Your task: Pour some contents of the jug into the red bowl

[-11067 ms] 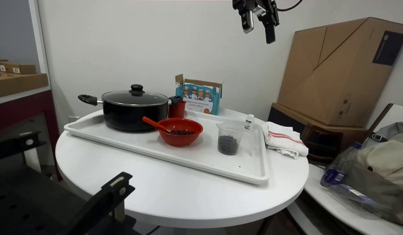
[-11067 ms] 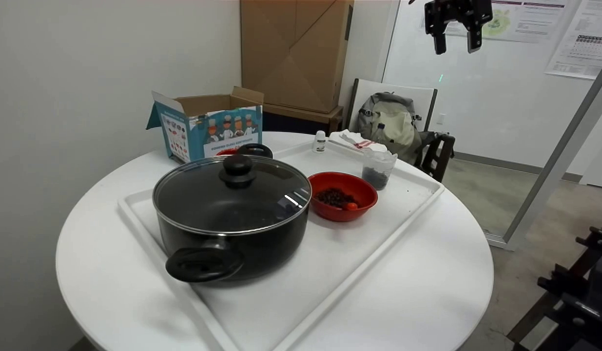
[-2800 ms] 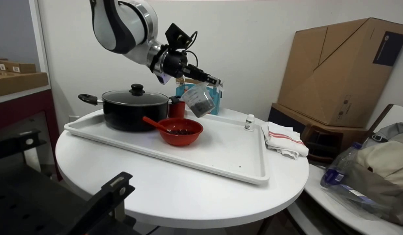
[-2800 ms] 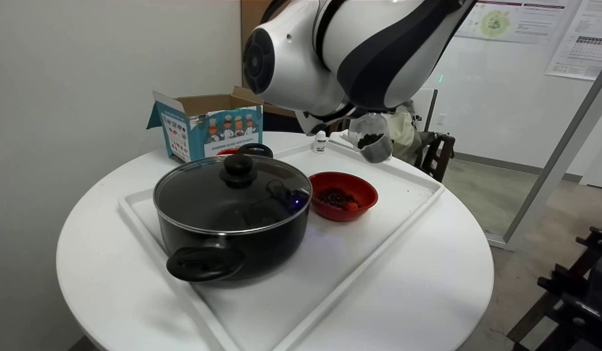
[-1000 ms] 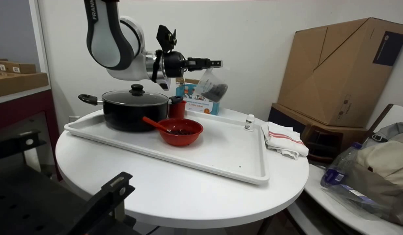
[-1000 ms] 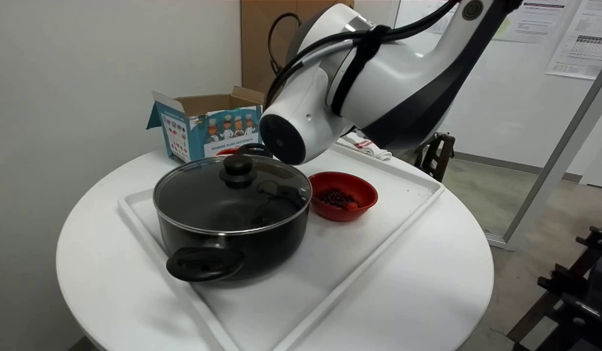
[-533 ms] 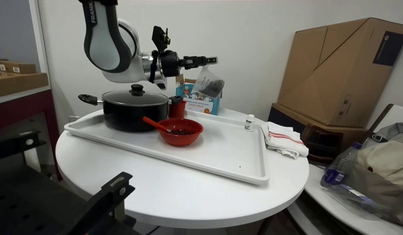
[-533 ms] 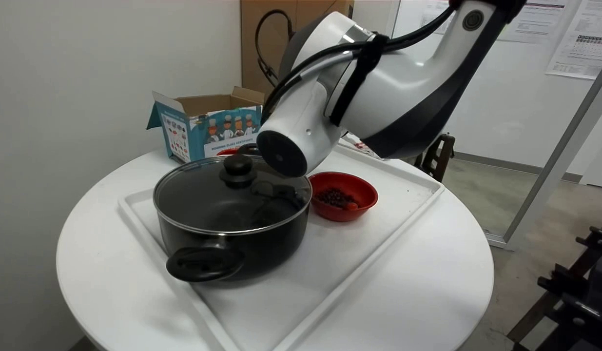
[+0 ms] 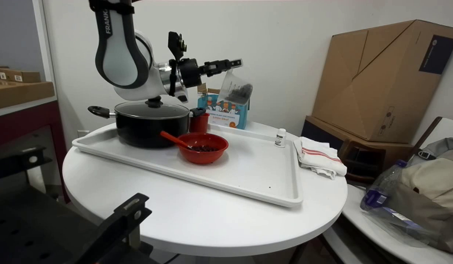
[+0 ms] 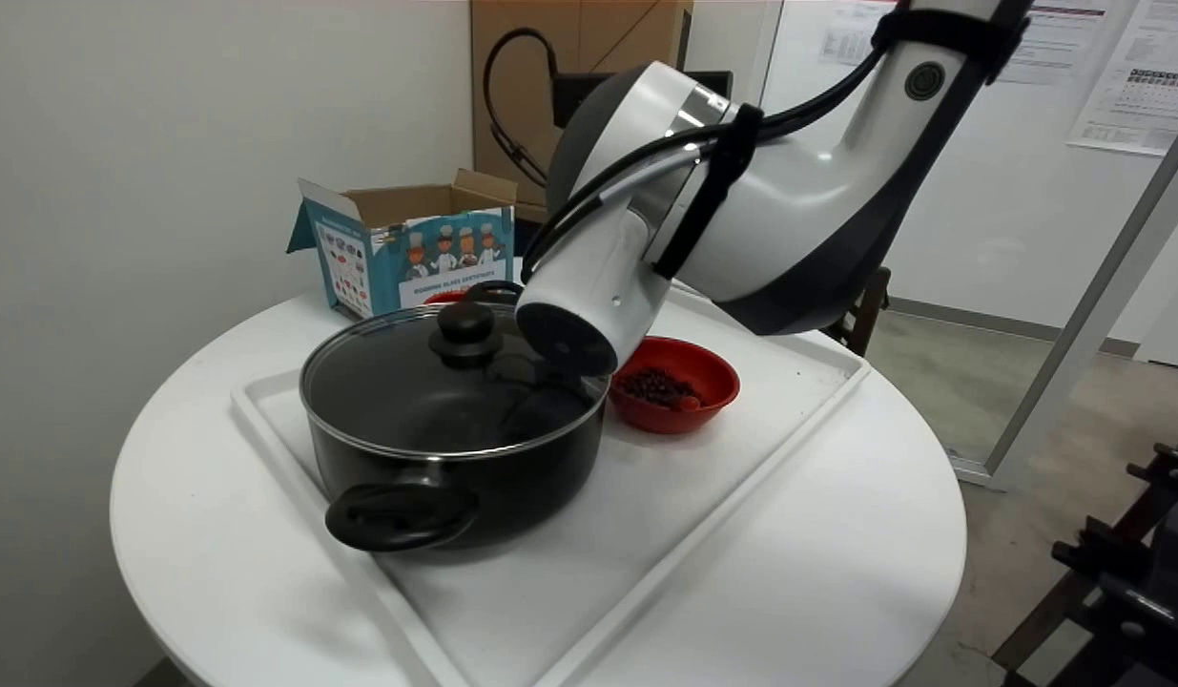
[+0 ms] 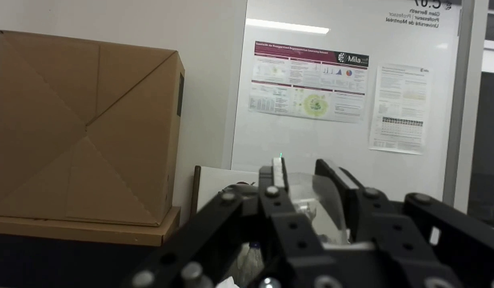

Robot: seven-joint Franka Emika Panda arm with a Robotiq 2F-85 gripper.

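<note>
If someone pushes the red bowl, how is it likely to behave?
The red bowl would probably slide rather than tip, being broad and low on the flat tray. The orange-red handle sticking out past its rim may swing if bumped. The dark pieces inside look loose, so would likely shift, yet they lie below the rim.

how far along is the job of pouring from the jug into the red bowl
Done: the clear jug is lifted off the tray. Under way: the hand grips it tilted, with dark contents lying inside. Left: the pour itself, it seems; the clear jug likely needs tipping further over the red bowl. The dark bits in there were present before the lift, so they prove no pour.
</note>
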